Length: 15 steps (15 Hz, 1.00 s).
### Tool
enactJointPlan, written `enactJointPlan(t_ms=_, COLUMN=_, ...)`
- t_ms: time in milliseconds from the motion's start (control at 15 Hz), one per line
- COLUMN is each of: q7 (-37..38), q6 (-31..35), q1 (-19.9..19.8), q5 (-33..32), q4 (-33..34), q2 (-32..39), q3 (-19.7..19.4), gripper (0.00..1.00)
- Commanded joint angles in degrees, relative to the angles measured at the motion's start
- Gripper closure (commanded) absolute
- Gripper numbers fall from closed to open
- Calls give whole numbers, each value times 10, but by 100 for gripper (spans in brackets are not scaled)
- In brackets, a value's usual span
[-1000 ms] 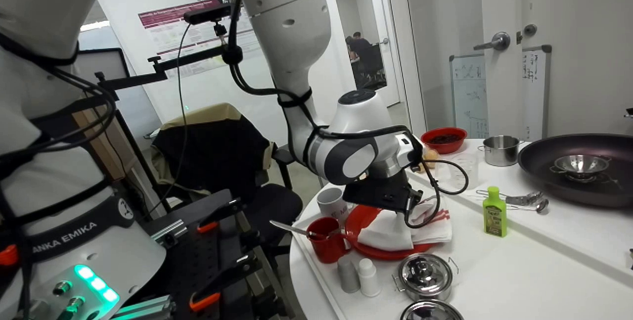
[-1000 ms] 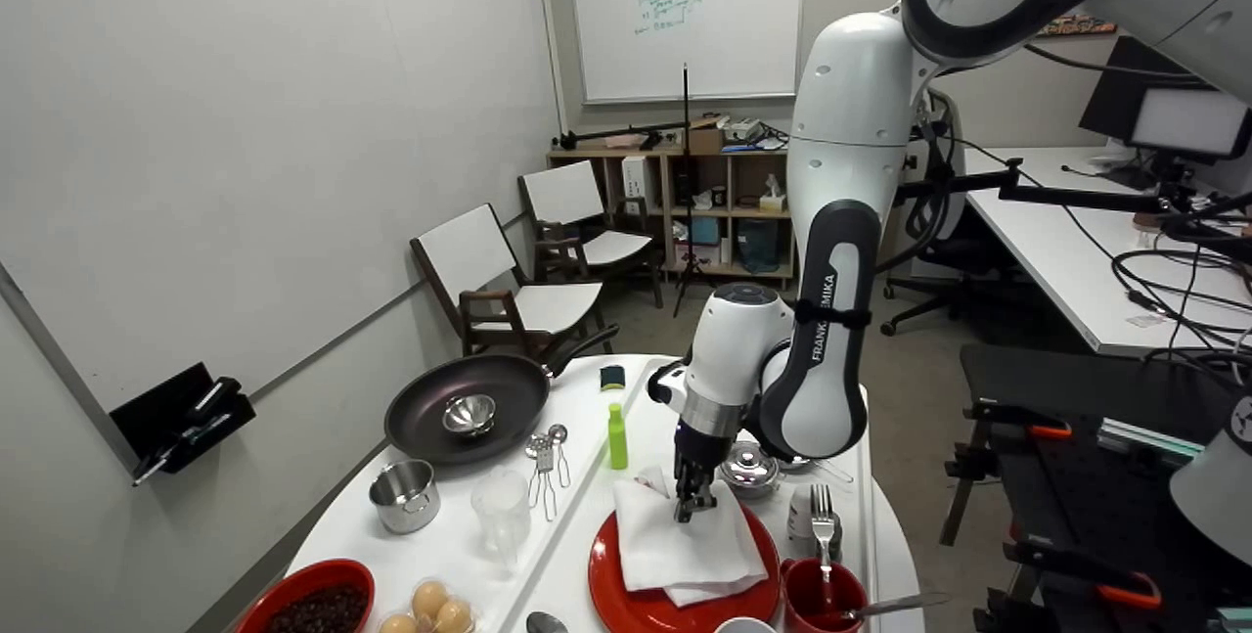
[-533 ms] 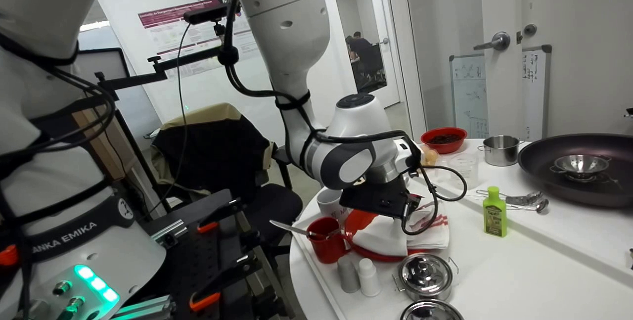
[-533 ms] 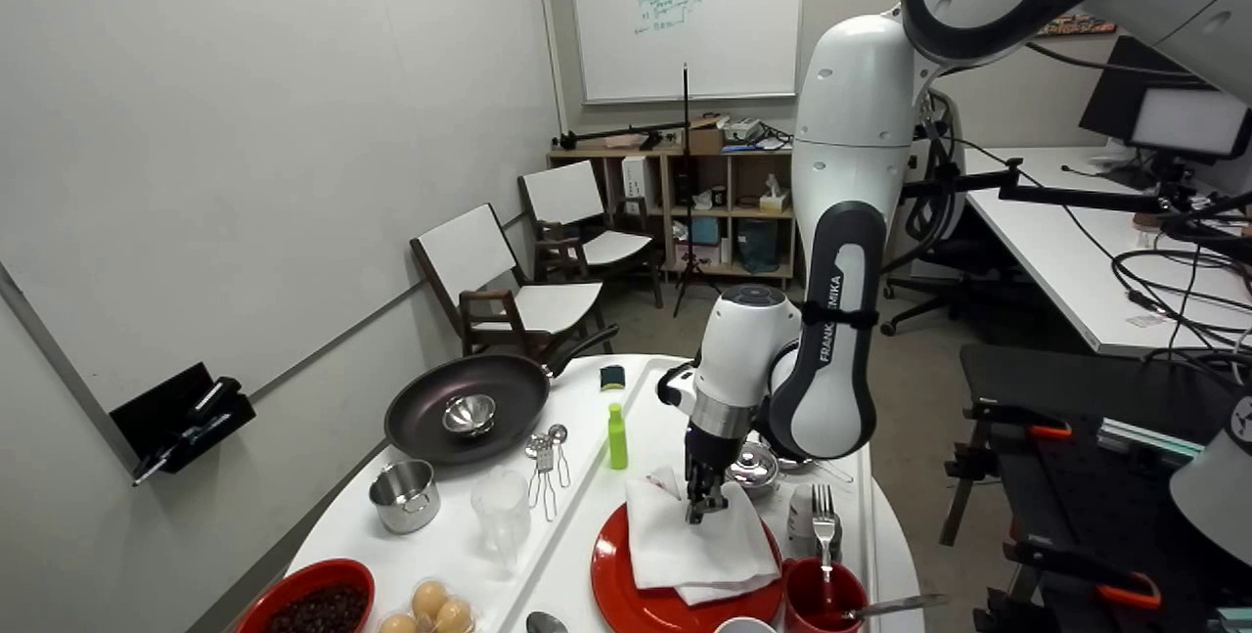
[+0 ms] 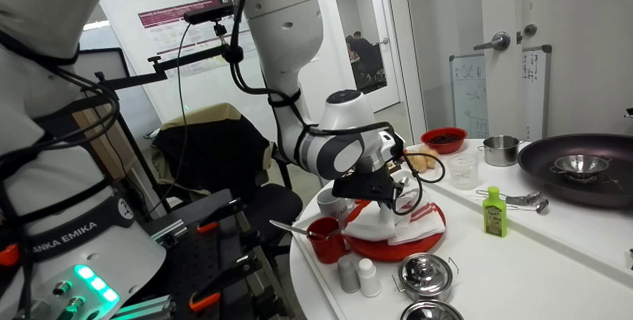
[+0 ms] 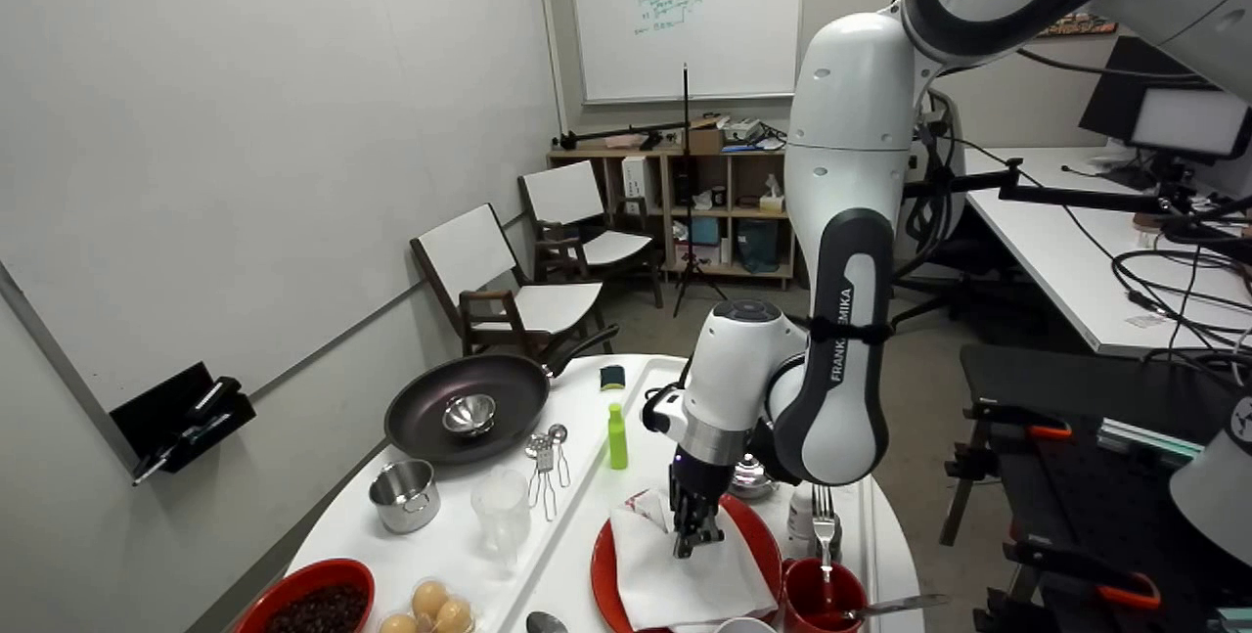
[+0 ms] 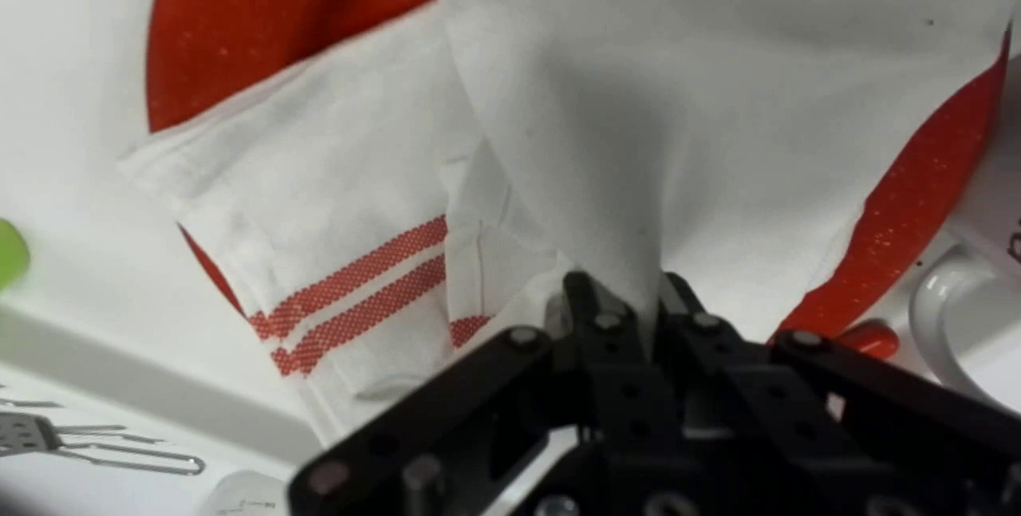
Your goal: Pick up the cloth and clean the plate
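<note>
Across the shallow, glossy red round plate [image 6: 758, 535], the folded white fabric cloth [image 6: 685, 584] with red stripes has slid towards six o'clock in an exterior view, baring more rim near one o'clock. The black two-fingered gripper [image 7: 628, 293] pinches a ridge of the cloth, so picking-up seems done and wiping under way.

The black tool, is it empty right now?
No: in the wrist view, the tool pinches a raised fold of the cloth between its jaws.
</note>
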Motion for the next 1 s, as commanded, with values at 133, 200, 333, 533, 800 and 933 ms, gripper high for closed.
enactJointPlan(t_ms=133, q7=-2, q6=-1, q1=42, q5=-8, q4=2, q2=-14, q3=2, gripper=97)
enactJointPlan(t_ms=200, q7=-2, q6=-1, q1=47, q5=-8, q4=4, q2=-14, q3=3, gripper=97)
enactJointPlan(t_ms=333, q7=-5, q6=-1, q1=49, q5=-12, q4=3, q2=-12, q3=5, gripper=97)
enactJointPlan(t_ms=533, q7=-10, q6=2, q1=42, q5=-16, q4=-4, q2=-9, q3=4, gripper=97)
enactJointPlan(t_ms=800, q7=-9, q6=14, q1=25, q5=-16, q4=-21, q2=-10, q3=-9, gripper=97)
enactJointPlan(t_ms=933, q7=-8, q6=19, q1=8, q5=-16, q4=-28, q2=-12, q3=-15, gripper=97)
